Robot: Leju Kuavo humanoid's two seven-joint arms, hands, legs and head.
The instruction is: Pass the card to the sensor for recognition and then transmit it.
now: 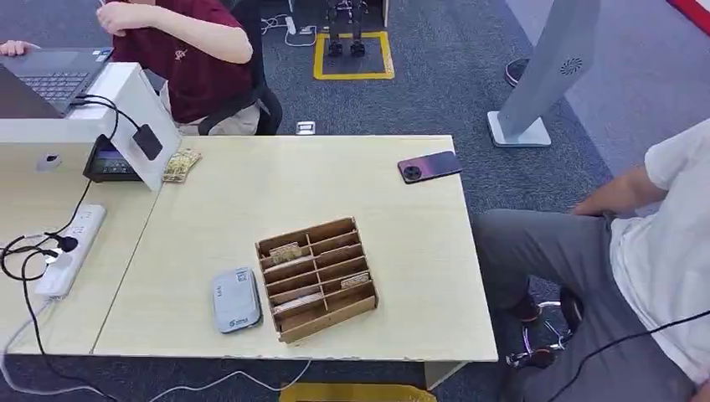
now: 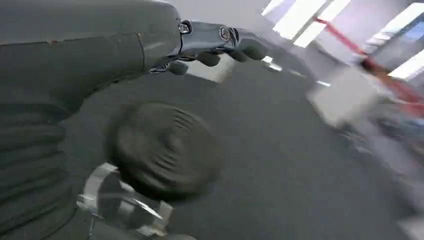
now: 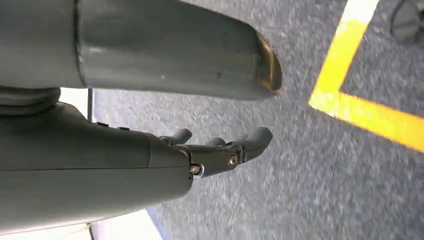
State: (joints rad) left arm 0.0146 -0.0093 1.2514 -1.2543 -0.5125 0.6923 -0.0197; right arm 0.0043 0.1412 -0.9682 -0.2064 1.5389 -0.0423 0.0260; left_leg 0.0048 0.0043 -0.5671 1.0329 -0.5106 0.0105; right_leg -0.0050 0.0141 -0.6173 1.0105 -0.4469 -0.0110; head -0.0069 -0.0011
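The pale table (image 1: 251,209) carries a wooden slotted rack (image 1: 316,278) with cards (image 1: 285,251) in it, the grey sensor (image 1: 235,299) just beside. Neither hand is near them: the left hand (image 2: 220,47) and right hand (image 3: 220,150) hang over carpet (image 3: 300,175), fingers spread, holding nothing.

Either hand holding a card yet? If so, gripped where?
No. The left hand and right hand hang over the carpet with nothing in their fingers. The cards sit in the wooden organizer on the table.
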